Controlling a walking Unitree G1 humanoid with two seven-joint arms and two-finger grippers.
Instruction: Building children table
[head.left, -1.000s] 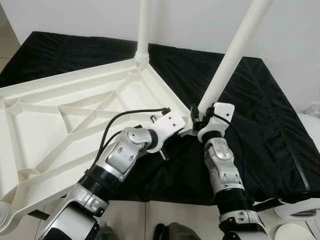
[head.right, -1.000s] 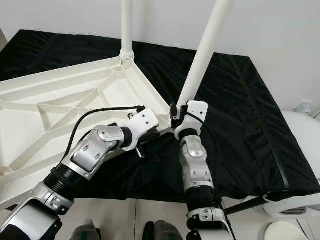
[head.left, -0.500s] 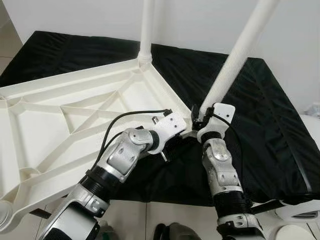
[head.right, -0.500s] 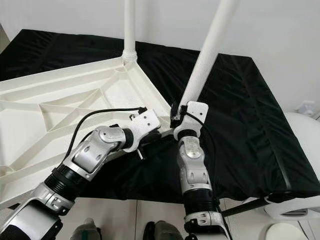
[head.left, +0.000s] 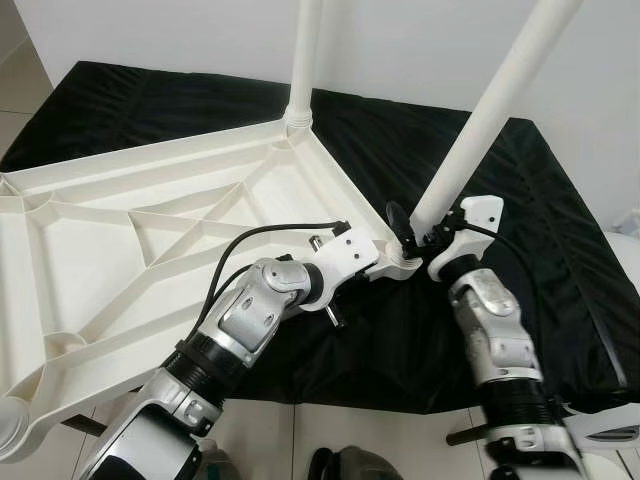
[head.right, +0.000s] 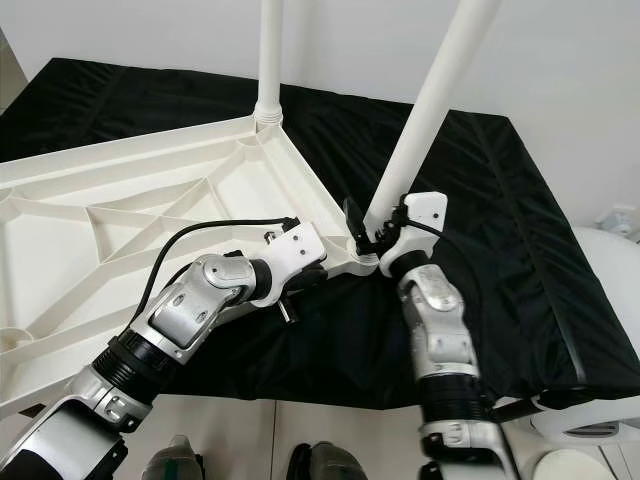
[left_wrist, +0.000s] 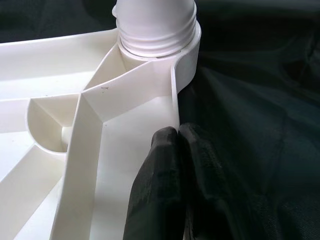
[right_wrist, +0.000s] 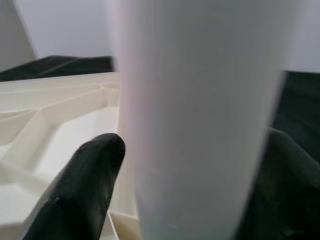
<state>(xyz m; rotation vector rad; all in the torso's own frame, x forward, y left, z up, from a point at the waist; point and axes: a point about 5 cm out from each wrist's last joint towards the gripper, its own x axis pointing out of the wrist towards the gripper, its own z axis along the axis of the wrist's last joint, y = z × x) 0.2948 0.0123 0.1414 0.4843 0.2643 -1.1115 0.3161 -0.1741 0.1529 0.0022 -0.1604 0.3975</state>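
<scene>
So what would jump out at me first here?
A big white tabletop lies upside down on a black cloth, ribs showing, with one leg standing at its far corner. At the near corner, the right gripper stands open around a second, tilted leg, while the left gripper pinches the tabletop's rim.

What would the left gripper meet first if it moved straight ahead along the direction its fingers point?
Probably the threaded base of the near table leg in its corner socket; the left gripper already sits at the tabletop's rim.
</scene>
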